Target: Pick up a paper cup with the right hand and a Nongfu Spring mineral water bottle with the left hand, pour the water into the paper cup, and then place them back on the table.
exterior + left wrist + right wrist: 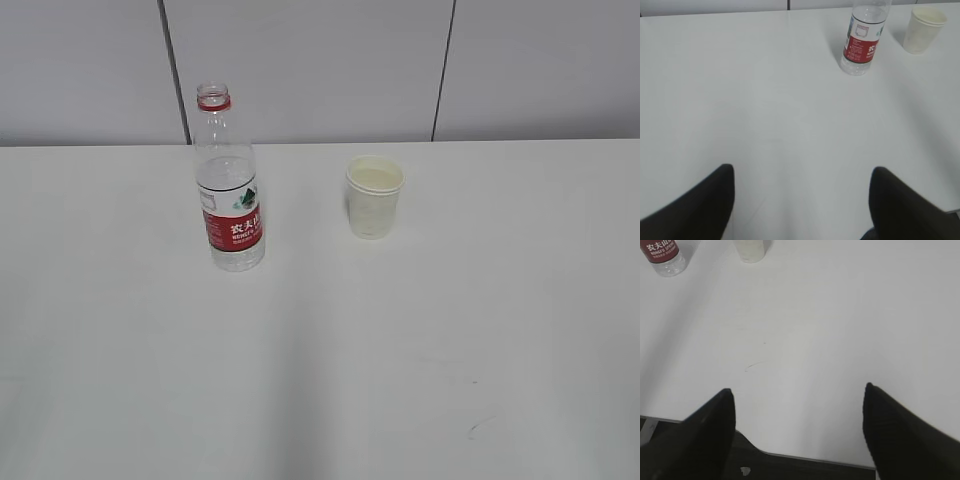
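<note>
Two dark fingertips of the left hand (pixel 802 200) fill the bottom corners of its wrist view, spread wide with nothing between them, poised above the bare white table (pixel 765 115); the right hand (pixel 797 432) shows the same in its own view, its jaws parted and empty over the near edge of the tabletop, where a thin curved scuff mark (pixel 754 365) lies ahead of it; neither arm appears in the exterior view. Farther back, the water bottle (pixel 229 180) stands upright on the table, uncapped, its red neck ring at the top and its red-and-white label around the lower half, clear water showing at its base; the paper cup (pixel 374 196) stands upright to the bottle's right, near it but not touching, mouth up, with a pale interior whose contents cannot be made out; both objects sit toward the far side of the table, well apart from either hand, before a grey panelled wall (pixel 320 60).
</note>
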Available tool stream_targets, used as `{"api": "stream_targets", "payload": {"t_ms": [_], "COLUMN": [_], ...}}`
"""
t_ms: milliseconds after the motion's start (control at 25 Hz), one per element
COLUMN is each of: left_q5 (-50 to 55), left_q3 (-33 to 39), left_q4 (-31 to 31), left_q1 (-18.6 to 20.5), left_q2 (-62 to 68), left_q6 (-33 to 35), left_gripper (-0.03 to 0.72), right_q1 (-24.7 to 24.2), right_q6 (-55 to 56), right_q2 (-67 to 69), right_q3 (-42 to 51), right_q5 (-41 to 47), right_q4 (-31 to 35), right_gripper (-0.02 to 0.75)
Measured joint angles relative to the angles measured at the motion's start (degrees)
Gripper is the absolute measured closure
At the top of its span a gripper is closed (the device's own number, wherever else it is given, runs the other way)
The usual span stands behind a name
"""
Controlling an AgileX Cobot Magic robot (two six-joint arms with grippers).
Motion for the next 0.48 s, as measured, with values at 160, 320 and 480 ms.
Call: {"api": "stream_targets", "payload": {"t_ms": [160,320,480], "left_q5": [0.0,0.0,0.0], "left_q3": [0.0,0.0,0.0], "left_q4": [0.0,0.0,0.0], "left_q1": [0.0,0.0,0.0], "left_q2": [0.0,0.0,0.0], "left_q6": [0.0,0.0,0.0], "left_gripper": [0.177,0.177,0.178], "right_q1": [0.0,0.0,0.0], "right_q6": [0.0,0.0,0.0], "right_q2": [0.0,0.0,0.0], "right_q3": [0.0,0.0,0.0], "right_q5": [0.0,0.0,0.0], "right_q4": [0.0,0.0,0.0], "right_gripper": [0.15,0.15,0.15]}}
